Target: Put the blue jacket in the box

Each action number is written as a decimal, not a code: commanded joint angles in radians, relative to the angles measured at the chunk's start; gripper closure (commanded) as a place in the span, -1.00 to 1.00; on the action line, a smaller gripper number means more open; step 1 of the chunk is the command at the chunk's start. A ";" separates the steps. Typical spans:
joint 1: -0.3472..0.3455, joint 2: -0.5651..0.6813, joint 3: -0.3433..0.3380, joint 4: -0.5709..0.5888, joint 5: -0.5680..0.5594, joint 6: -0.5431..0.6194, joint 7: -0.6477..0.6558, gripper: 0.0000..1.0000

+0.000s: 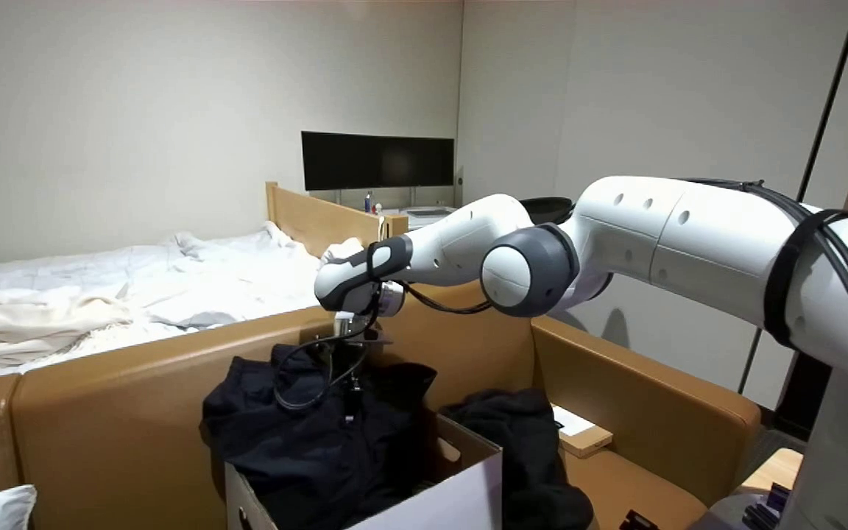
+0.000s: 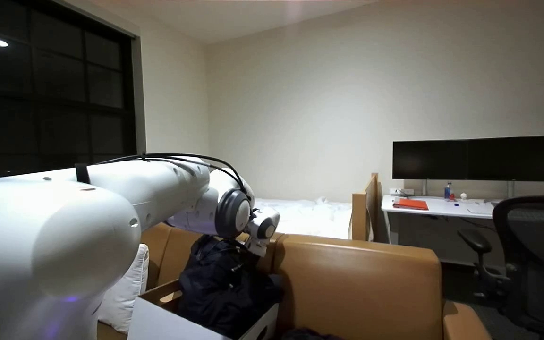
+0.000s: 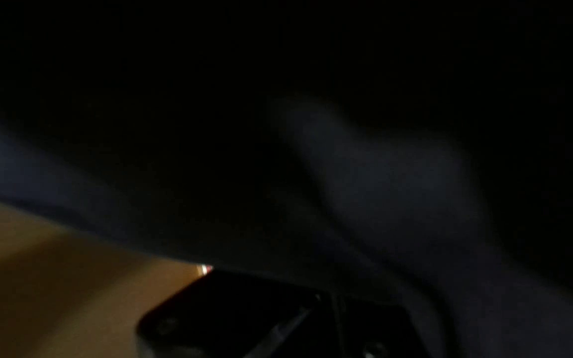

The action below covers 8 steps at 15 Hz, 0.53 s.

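Note:
The blue jacket (image 1: 288,442) is a large, limp, almost black navy heap. It stands bunched high in the open box (image 1: 442,504), partly inside it, and bulges above the rim by the sofa back. The box has pale outer walls, a brown inside and hand holes. In an exterior view the jacket (image 2: 220,295) also rises above the box (image 2: 168,326). My gripper (image 1: 350,401) points down into the jacket over the box. In the wrist view dark jacket fabric (image 3: 396,194) fills most of the picture. The gripper fingers (image 3: 338,301) are close together at the fabric; the pinch itself is dark.
A brown leather sofa (image 1: 122,419) with a high back stands behind the box. A smaller dark cloth heap (image 1: 523,449) lies beside the box. A flat brown carton (image 1: 587,442) with a white card lies by the armrest. A white pillow (image 2: 125,288) is beside the box.

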 commanded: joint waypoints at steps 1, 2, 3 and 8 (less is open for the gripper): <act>0.001 -0.049 -0.013 -0.202 0.036 0.156 0.087 0.10; 0.001 -0.078 -0.017 -0.255 0.039 0.177 0.094 0.00; -0.004 -0.110 -0.021 -0.300 0.048 0.202 0.094 -0.14; 0.043 -0.335 -0.085 -0.543 0.023 0.371 0.080 -0.73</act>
